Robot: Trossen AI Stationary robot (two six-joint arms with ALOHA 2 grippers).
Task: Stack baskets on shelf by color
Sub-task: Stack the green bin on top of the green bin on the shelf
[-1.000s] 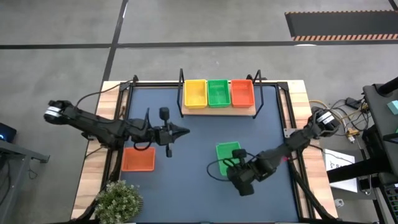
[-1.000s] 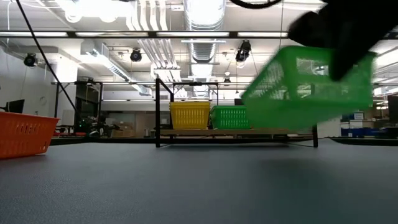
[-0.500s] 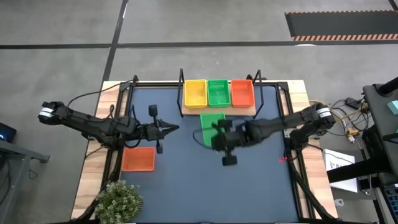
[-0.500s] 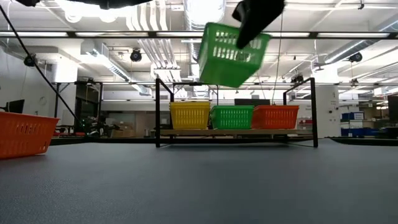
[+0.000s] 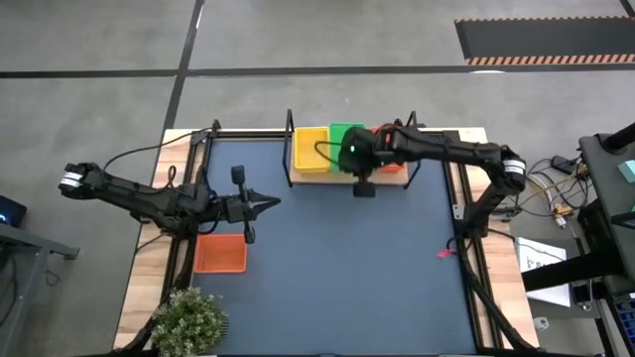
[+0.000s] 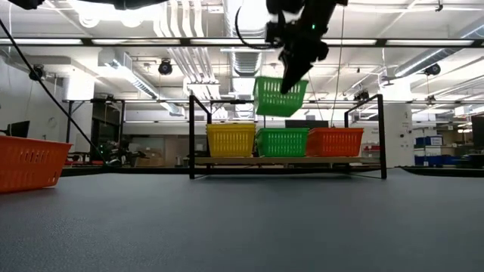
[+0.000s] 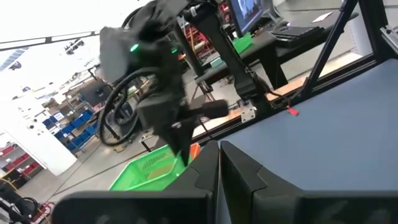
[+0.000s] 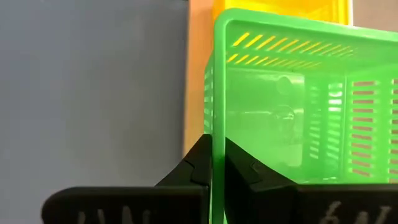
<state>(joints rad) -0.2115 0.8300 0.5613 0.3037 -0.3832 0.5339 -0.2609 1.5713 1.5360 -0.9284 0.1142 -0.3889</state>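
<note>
The right tool (image 6: 290,81) is clenched on the rim of a green basket (image 6: 280,97), holding it in the air directly over the green stack (image 6: 283,142) on the shelf (image 6: 287,160) so colours match. The left tool (image 5: 266,204), fingers together and empty, hangs over the worktop (image 5: 327,268) near an orange basket (image 5: 219,254).

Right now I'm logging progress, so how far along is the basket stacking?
Done: yellow, green and orange stacks stand side by side on the shelf. In hand: the right hand holds a green basket in the air above the green stack. Left: lowering it there, then the orange basket on the table beside the waiting left hand.
</note>
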